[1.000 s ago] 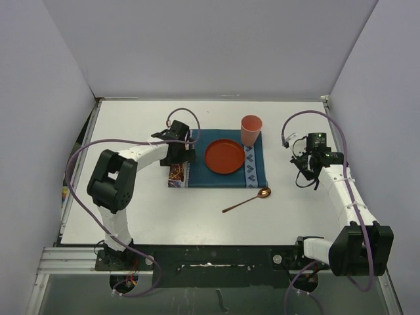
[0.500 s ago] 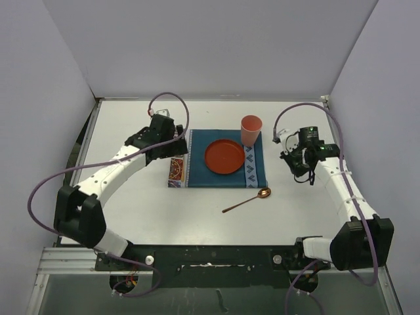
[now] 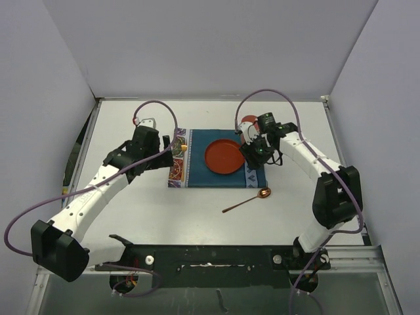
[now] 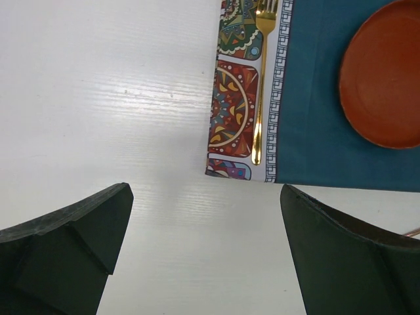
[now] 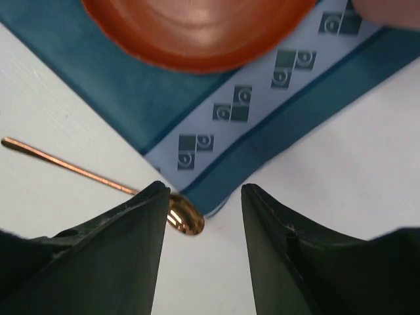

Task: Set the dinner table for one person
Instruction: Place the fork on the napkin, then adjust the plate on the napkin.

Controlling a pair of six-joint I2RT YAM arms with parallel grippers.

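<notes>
Shows the white counter point(image 3: 197, 216) bearing a teal placemat point(image 3: 197, 167) with an orange plate point(image 3: 224, 156), a gold fork point(image 4: 259, 85) on its patterned left end, and a copper spoon point(image 3: 246, 201) just beside its near right corner. Places the left end effector point(image 4: 205, 197), spread wide and empty, over bare counter near the fork, and the right end effector point(image 5: 203, 190), parted and grasping nothing, above that corner, near what looks like a cup point(image 3: 246, 121)
</notes>
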